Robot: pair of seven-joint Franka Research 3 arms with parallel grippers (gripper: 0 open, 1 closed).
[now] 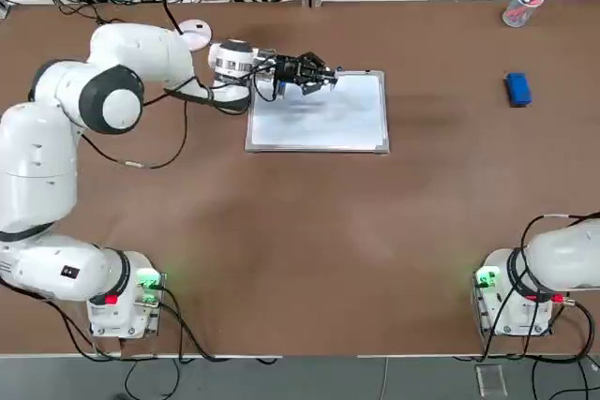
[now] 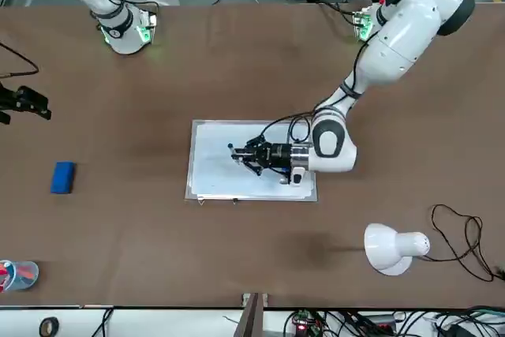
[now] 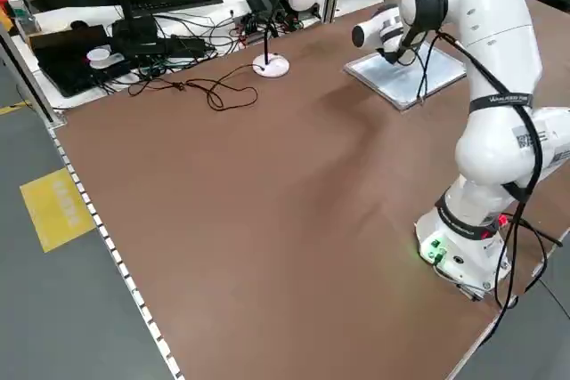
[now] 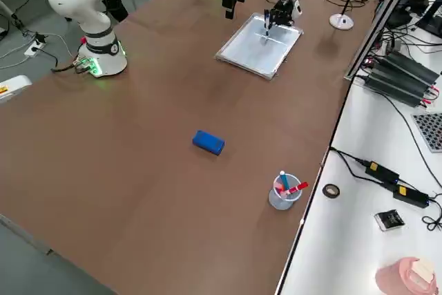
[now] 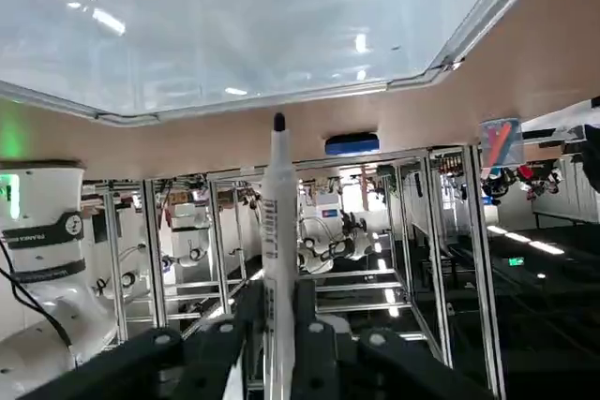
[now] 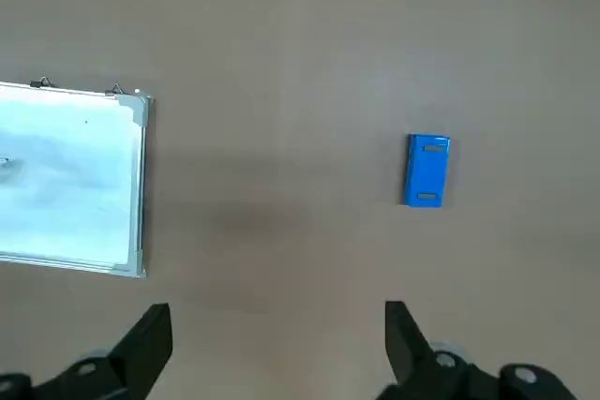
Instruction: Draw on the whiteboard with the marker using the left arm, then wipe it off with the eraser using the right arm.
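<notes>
**Top view and others: left pincer grips the marker over the whiteboard**

Top view: the left pincer (image 1: pixel 314 74) hangs over the far edge of the flat white whiteboard with a thin silver-grey frame (image 1: pixel 319 121), which lies on the brown desk (image 1: pixel 300 231). The small blue rounded block eraser (image 1: pixel 517 89) lies well apart to the right, near a clear plastic cup of pens (image 1: pixel 518 8).

Front view: the left pincer (image 2: pixel 241 154) points sideways over the whiteboard (image 2: pixel 213 165).

Left wrist view: its fingers (image 5: pixel 246 339) are clamped tight on the slim white marker with a dark tip (image 5: pixel 278 231), the tip close to the board's frame.

Right wrist view: the right pincer (image 6: pixel 277 325) hangs high over bare desk, jaws spread wide and holding nothing, with the eraser (image 6: pixel 427 170) and whiteboard (image 6: pixel 70 185) below.
</notes>
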